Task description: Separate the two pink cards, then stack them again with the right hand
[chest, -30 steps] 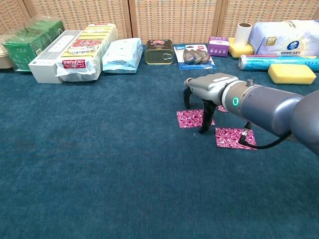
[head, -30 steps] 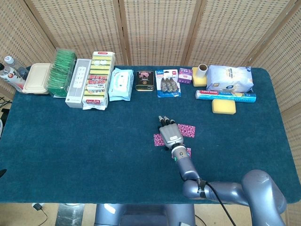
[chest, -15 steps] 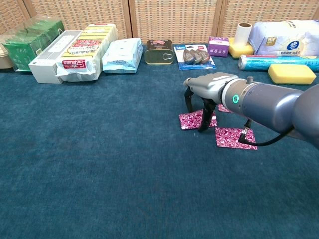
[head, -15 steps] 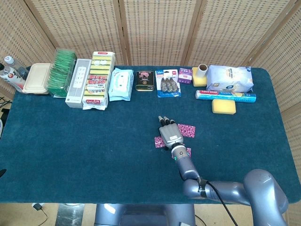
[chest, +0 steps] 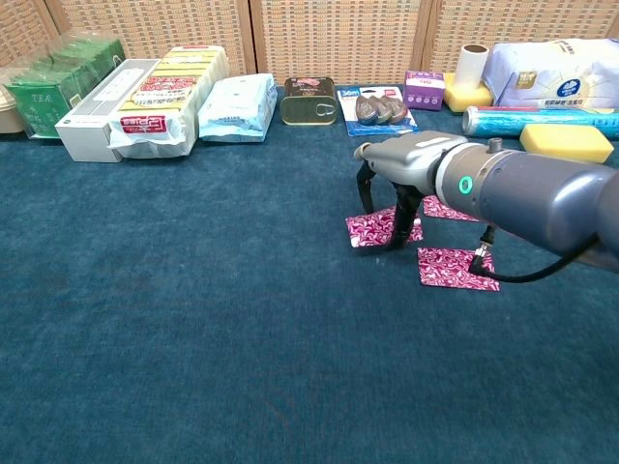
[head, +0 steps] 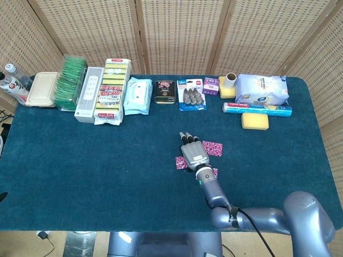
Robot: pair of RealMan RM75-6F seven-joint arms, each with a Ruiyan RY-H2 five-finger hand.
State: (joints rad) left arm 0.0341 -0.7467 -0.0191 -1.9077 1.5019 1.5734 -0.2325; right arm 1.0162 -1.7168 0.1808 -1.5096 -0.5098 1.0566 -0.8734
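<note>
The right hand (chest: 398, 184) is being held palm-down over the middle of the blue tabletop (chest: 193, 319), with its fingers (chest: 366, 188) pointing down onto a pink card (chest: 377, 229). In the chest view, that card is seen with its near edge lifted slightly off the cloth, and it is being pinched between the thumb and the fingers, though the contact itself is partly hidden. A second pink card (chest: 451, 267) is lying flat just to the right of the first, nearer the camera, and a third pink card (chest: 447, 208) is showing behind the wrist. In the head view, the hand (head: 193, 152) is covering most of the gripped card (head: 181, 162). The left hand is not being shown in either view.
</note>
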